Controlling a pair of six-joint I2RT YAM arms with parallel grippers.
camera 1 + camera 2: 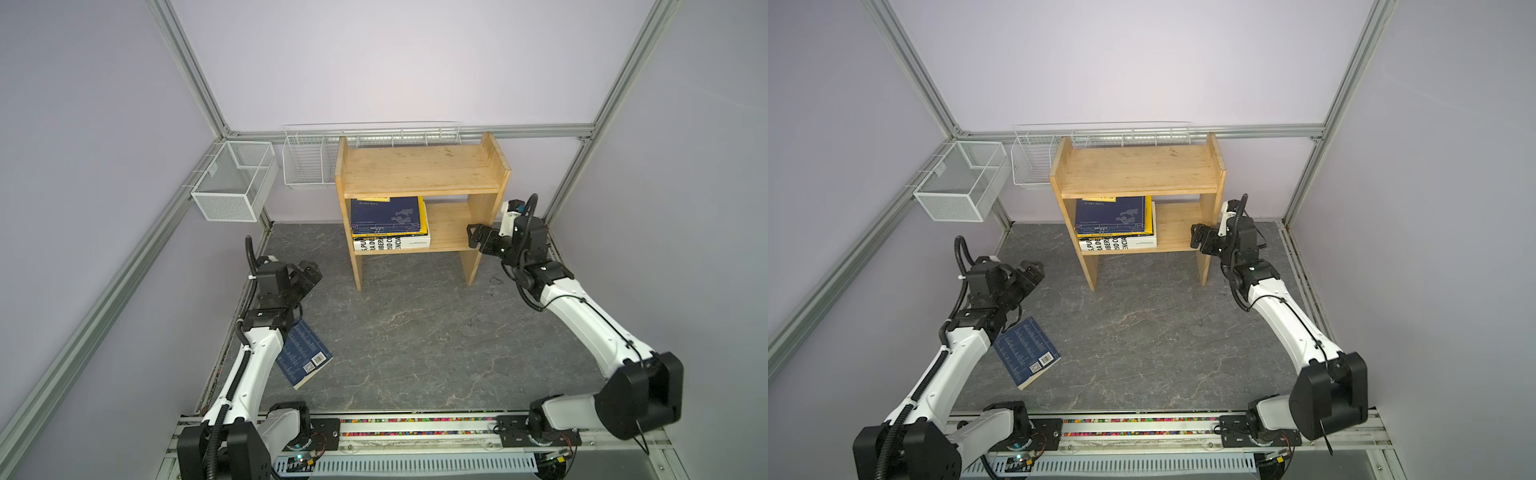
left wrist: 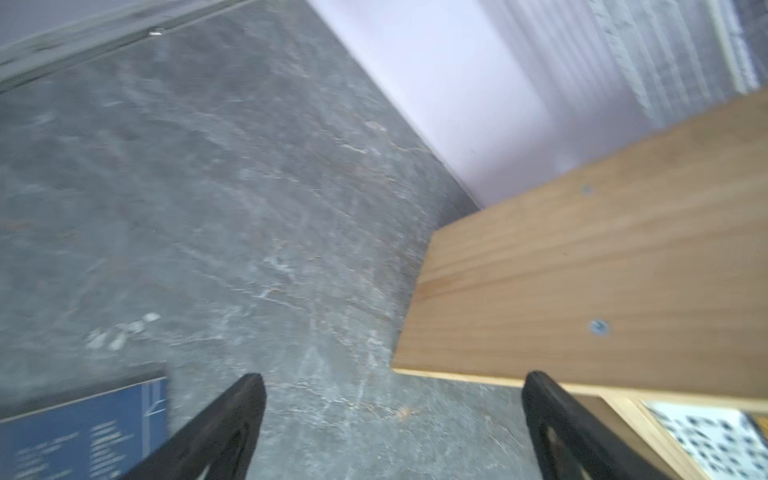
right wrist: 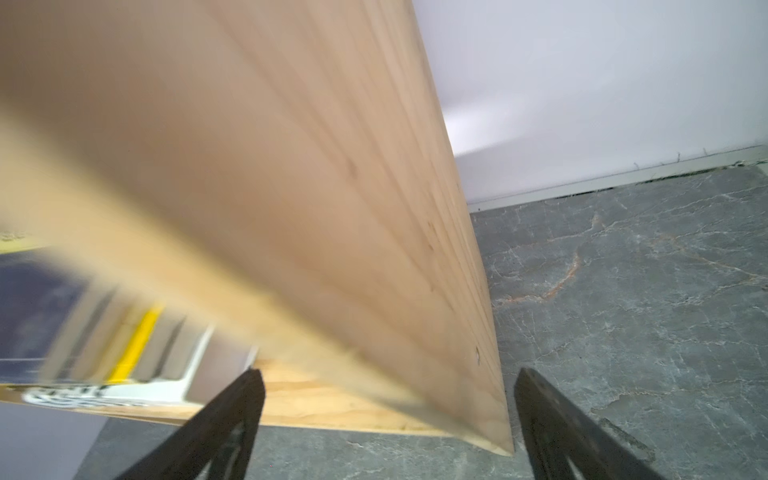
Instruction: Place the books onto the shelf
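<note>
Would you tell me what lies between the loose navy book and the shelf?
Nothing: only bare grey table separates the navy book from the shelf, in both top views.

Top views overlook the whole table (image 1: 415, 332); only the right wrist camera closely faces the shelf (image 2: 582, 270).

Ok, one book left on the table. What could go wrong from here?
The right gripper is open close by the shelf's side panel; a swing could shove it. The book lies flat, partly hidden by the left arm, so a grab may slip. The stack nearly reaches the left side panel; the book could jam.
</note>
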